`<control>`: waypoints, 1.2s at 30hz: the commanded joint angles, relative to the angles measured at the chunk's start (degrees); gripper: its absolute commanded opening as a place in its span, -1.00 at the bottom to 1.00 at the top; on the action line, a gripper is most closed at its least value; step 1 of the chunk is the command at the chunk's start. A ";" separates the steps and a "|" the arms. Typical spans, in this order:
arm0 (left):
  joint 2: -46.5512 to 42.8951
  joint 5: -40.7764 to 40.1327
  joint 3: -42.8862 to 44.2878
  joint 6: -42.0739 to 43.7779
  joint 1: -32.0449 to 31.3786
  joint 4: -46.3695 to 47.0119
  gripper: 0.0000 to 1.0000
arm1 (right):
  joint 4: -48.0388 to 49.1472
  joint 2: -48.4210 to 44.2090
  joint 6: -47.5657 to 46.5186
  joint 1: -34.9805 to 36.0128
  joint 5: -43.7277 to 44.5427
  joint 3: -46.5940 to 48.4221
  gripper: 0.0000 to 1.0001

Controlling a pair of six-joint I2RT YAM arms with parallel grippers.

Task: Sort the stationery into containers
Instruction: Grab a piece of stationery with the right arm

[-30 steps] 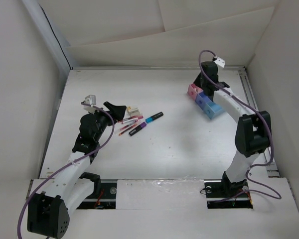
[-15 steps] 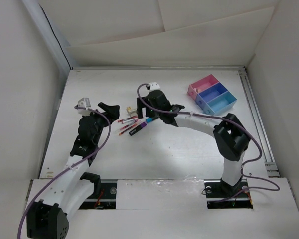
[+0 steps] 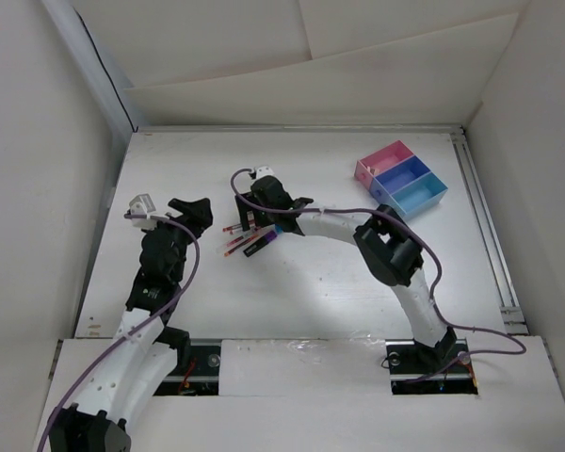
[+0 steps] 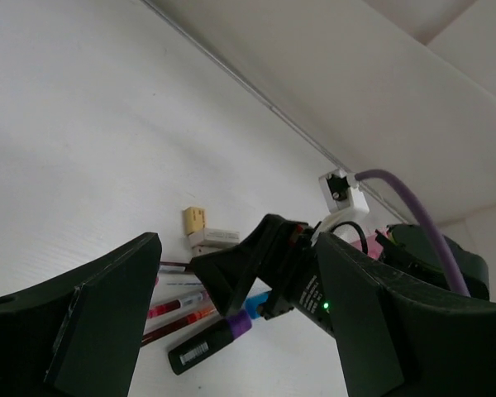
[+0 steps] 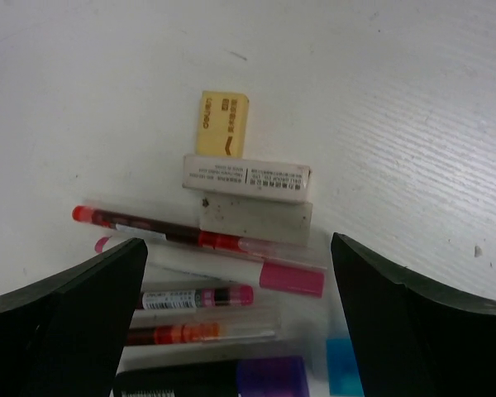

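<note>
Where pens (image 5: 200, 239) cluster, containers (image 3: 402, 179) stand well apart.

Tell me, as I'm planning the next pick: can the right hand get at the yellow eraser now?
Probably yes. The right hand, open, hovers over the pens; the yellow eraser lies uncovered just beyond them, only the white eraser against one end.

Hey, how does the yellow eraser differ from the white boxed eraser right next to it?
The yellow eraser is shorter; the white eraser is clearly longer. In the right wrist view the yellow eraser points up the picture, while the white eraser lies across it. Both are printed rectangular blocks lying flat on the table.
</note>
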 commanded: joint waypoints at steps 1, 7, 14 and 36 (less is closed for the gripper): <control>1.47 1.35 -0.13 0.56 -0.32 2.09 0.46 | -2.04 1.47 -1.02 0.35 2.76 6.69 0.98; 3.32 3.55 1.19 0.56 -0.32 2.61 0.46 | -5.30 6.65 -1.02 -0.17 4.95 13.55 0.98; 1.04 2.85 0.58 0.56 -0.32 2.61 0.46 | -5.31 8.77 -0.41 -0.17 5.49 15.49 0.65; 2.09 3.72 0.67 0.56 -0.32 2.62 0.46 | -2.23 -11.34 1.18 -6.14 8.91 5.92 -0.12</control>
